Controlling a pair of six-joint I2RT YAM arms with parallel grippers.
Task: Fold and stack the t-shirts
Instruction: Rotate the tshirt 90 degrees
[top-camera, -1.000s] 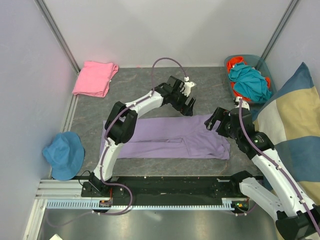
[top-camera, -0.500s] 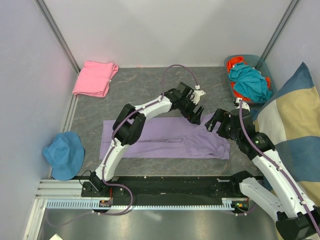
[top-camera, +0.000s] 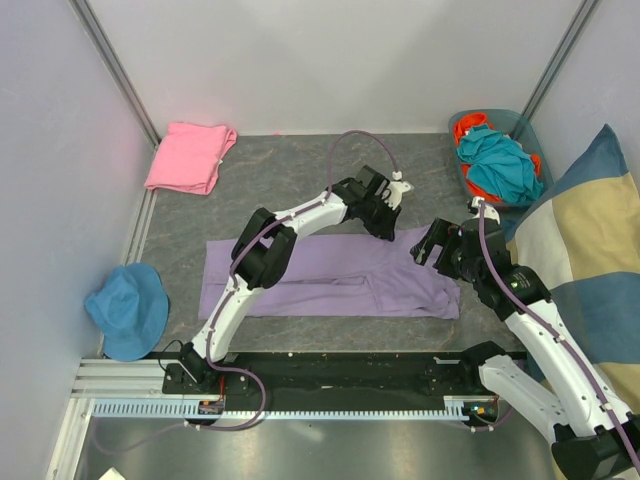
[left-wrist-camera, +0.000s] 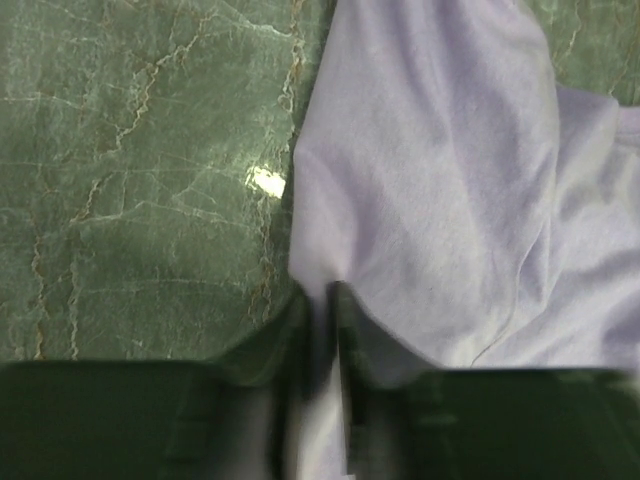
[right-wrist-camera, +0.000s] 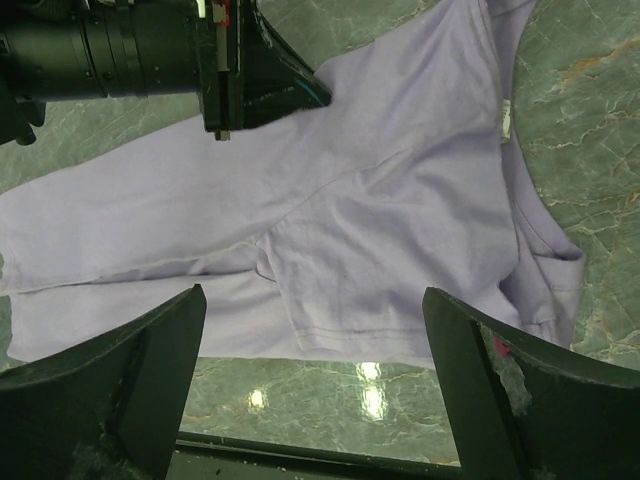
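Item 1, my left gripper: clenched on a raised fold of cloth. The two dark fingers stand almost together with a thin ridge of the lavender shirt pinched between them. The grip sits on the shirt's far edge, toward its right end, where the cloth meets the bare grey marbled table.

Item 2, my right gripper: released, fingers spread wide apart, nothing between them. It hangs over the right end of the same shirt, near a sleeve. Its tips do not touch the cloth.

Item 3, lavender shirt: spread in a long band across the middle of the table, running left to right, nearer the near edge than the far one. The left part lies flat. The right part is rumpled, with seams and a small white label showing in the right wrist view.

Item 4, pink shirt: folded into a small pad at the far left corner of the table, well apart from the lavender one.

Item 5, blue hat: at the table's left edge, toward the near end.

Item 6, basket: at the far right corner, holding bunched teal cloth and orange cloth.

Item 7, striped cushion: blue, cream and tan, along the table's right edge.
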